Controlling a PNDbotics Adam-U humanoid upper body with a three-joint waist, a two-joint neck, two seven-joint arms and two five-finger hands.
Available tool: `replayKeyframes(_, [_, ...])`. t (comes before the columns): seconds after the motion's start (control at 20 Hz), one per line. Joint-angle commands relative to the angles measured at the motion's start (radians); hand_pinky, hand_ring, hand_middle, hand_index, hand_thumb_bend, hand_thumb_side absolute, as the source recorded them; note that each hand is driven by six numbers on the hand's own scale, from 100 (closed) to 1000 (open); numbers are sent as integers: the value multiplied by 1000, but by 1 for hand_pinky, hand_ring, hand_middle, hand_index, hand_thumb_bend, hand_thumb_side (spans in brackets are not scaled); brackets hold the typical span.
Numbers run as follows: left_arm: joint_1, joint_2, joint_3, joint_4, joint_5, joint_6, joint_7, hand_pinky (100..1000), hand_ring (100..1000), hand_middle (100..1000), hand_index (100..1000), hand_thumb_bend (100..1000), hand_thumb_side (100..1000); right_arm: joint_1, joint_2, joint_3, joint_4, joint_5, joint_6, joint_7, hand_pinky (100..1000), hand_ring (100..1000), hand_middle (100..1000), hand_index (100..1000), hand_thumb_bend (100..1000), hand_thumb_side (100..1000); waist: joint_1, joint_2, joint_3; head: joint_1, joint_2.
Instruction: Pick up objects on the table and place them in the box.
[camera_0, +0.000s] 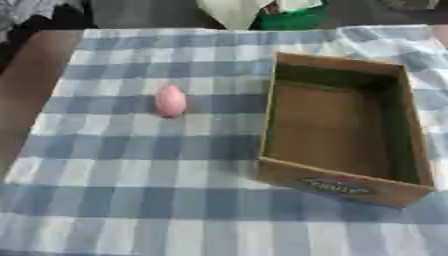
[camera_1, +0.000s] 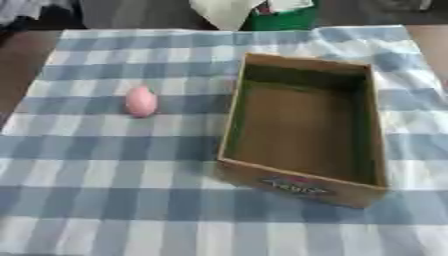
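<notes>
Left eye view: a pink egg-shaped object (camera_0: 171, 100) lies alone on a blue-and-white checked cloth (camera_0: 131, 200) spread over a dark brown tabletop (camera_0: 31, 80), well to the left of an open cardboard box (camera_0: 411, 125). The box — rectangular, brown inside, with a dark greenish tint along its inner walls — sits on the right half of the cloth, slightly askew, its near outer wall bearing a small coloured label (camera_0: 335, 185) whose wording cannot be read. The object and the box stand apart, a band of bare cloth between them, and the object rests outside the box. Neither of the robot's hands shows in either eye view, so how far their fingers are open cannot be told. Beyond the far edge of the tabletop, something green (camera_0: 293, 20) and something pale (camera_0: 229, 12) appear — too blurred to make out.
</notes>
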Motion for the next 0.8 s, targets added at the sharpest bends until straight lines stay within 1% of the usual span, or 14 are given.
replayKeyframes(0.05, [-25, 85, 5, -19, -42, 36, 11, 520, 636, 719, 887, 400, 880, -3, -23, -5, -15, 5, -1, 6, 883, 965, 798, 1000, 100, 1000, 0, -19, 2, -6, -2])
replayKeyframes(0.25, [-68, 195, -25, -6, -157, 166, -6, 510, 636, 717, 885, 479, 911, 2, -28, -3, -15, 5, -2, 7, 883, 965, 798, 1000, 100, 1000, 3, -25, 2, -17, 4])
replayKeyframes(0.35, [-108, 253, -47, 26, -218, 226, -33, 501, 638, 716, 881, 519, 927, 5, -31, -2, -15, 6, -3, 8, 883, 965, 798, 1000, 100, 1000, 4, -28, 3, -24, 7])
replayKeyframes(0.45, [-155, 314, -78, 77, -283, 271, -82, 494, 641, 714, 879, 556, 937, 6, -34, 0, -15, 5, -2, 9, 883, 965, 799, 1000, 100, 1000, 7, -33, 5, -27, 9])
replayKeyframes(0.6, [-232, 386, -128, 181, -375, 306, -182, 490, 649, 714, 876, 585, 951, 7, -38, 4, -15, 3, 0, 12, 881, 965, 799, 1000, 100, 1000, 10, -37, 4, -28, 11])
replayKeyframes(0.8, [-344, 444, -195, 318, -476, 293, -323, 486, 653, 709, 871, 604, 961, 6, -41, 9, -15, -1, 0, 16, 880, 965, 799, 1000, 100, 1000, 12, -41, -5, -24, 13])
